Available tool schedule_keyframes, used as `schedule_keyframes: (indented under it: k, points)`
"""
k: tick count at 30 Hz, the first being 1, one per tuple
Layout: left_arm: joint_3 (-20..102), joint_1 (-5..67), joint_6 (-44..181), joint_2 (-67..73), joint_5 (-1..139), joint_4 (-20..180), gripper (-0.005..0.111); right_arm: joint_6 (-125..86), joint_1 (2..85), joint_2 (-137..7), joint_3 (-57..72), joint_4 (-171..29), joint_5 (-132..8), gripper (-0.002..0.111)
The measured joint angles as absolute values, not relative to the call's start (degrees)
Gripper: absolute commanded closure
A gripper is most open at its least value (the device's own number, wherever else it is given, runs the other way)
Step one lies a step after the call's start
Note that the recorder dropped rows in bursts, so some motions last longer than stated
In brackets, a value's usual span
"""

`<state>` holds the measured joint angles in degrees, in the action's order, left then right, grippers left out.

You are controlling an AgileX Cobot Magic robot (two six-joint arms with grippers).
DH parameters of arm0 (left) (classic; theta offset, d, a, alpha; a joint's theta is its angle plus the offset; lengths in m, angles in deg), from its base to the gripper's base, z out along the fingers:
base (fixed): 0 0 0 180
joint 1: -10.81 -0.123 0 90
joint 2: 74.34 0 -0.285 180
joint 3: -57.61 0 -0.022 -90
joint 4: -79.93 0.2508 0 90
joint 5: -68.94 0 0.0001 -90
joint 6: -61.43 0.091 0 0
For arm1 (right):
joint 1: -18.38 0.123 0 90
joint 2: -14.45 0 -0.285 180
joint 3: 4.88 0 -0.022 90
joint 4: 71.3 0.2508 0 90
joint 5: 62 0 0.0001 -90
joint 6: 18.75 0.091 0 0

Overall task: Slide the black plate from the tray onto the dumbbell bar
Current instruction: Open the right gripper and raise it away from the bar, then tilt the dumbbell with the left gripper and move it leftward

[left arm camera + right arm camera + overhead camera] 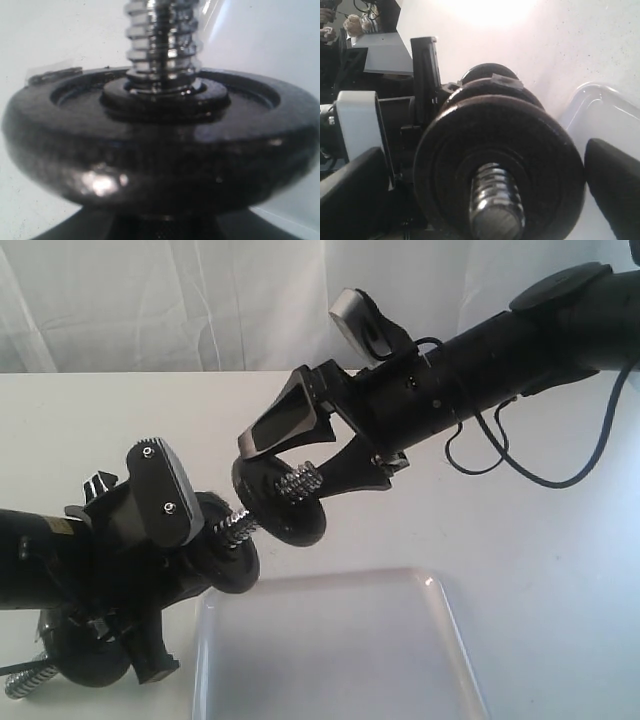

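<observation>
The dumbbell bar (235, 523) is held off the table, slanting up to the right, with my left gripper (165, 570) shut on its middle. The black plate (285, 515) sits on the bar's threaded end (303, 482), which pokes through its hole. My right gripper (278, 472) is open and straddles the plate. In the right wrist view its fingers (615, 185) stand clear of the black plate (520, 150) on both sides, around the bar (495, 205). The left wrist view shows another black disc (160, 150) on the bar's thread (162, 45); the left jaws are hidden there.
The translucent tray (440, 640) lies on the white table (560, 540) below the bar, with nothing in it; its corner (600, 115) shows in the right wrist view. An inner disc (225, 555) sits next to the left gripper. Another disc (90, 665) and threaded end (28, 680) show at the lower left.
</observation>
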<state>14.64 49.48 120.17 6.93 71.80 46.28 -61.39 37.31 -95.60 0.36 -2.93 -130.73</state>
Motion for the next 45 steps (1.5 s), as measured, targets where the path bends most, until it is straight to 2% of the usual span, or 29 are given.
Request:
schedule_keyframes:
  k: [10,13,16,22,45]
  points:
    - [14.6,49.5,120.4,7.1,65.0,47.9,0.107,-61.4,37.3,-95.4,0.0,-0.6,-131.6,0.007]
    - [14.6,49.5,120.5,7.1,62.9,48.2,0.107,-61.8,37.3,-95.4,-0.7,-0.5,-131.6,0.012]
    - [14.6,49.5,120.5,7.1,62.2,48.3,0.107,-63.2,37.3,-94.9,-1.9,-0.5,-131.6,0.032]
    - [14.6,49.5,120.4,7.1,62.4,48.3,0.107,-64.0,37.1,-91.5,-5.1,-0.5,-131.6,0.108]
    - [14.9,49.5,120.2,8.9,62.3,51.1,0.107,-60.1,34.5,-80.5,-7.2,-12.4,-131.6,0.108]
